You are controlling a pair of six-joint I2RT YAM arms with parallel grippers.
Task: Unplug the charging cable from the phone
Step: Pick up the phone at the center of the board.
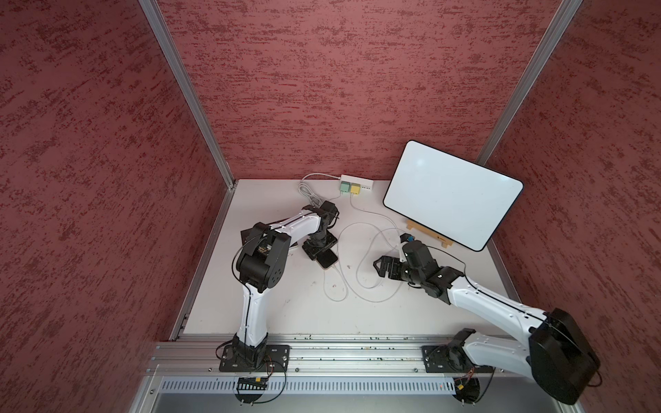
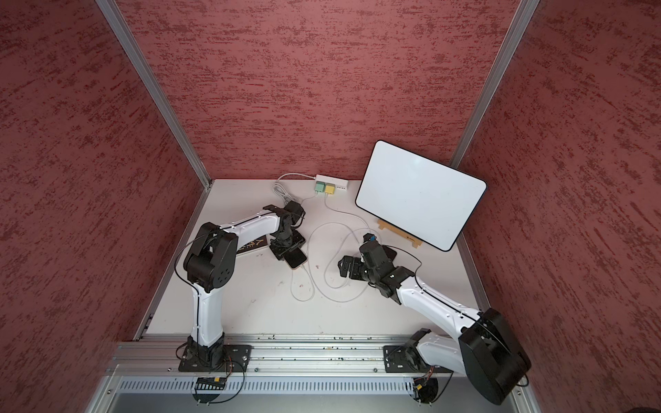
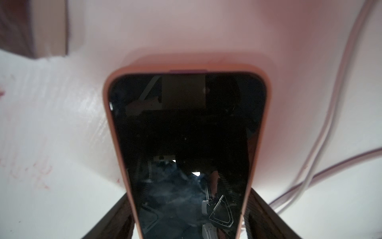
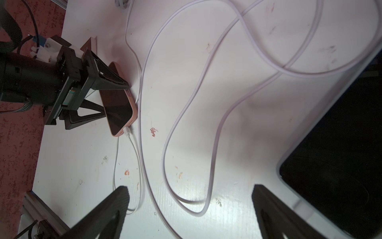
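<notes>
- Right wrist view: left gripper (image 4: 113, 99) straddles phone (image 4: 121, 115) as brace; whether clamped, cannot tell.
- Right gripper (image 4: 190, 192), fingers apart, faces charging cable plug (image 4: 127, 132) for extraction.

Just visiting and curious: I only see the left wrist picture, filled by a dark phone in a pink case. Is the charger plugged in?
Observer: Yes. The right wrist view shows a white plug seated in the phone, at the end farthest from the left gripper.
Operator: What is the other arm doing?
Observer: The right gripper hangs open near the cable loops, holding nothing.
Operator: Where do the cables go?
Observer: To a power strip at the back edge of the table; I can't trace which is the phone's.
</notes>
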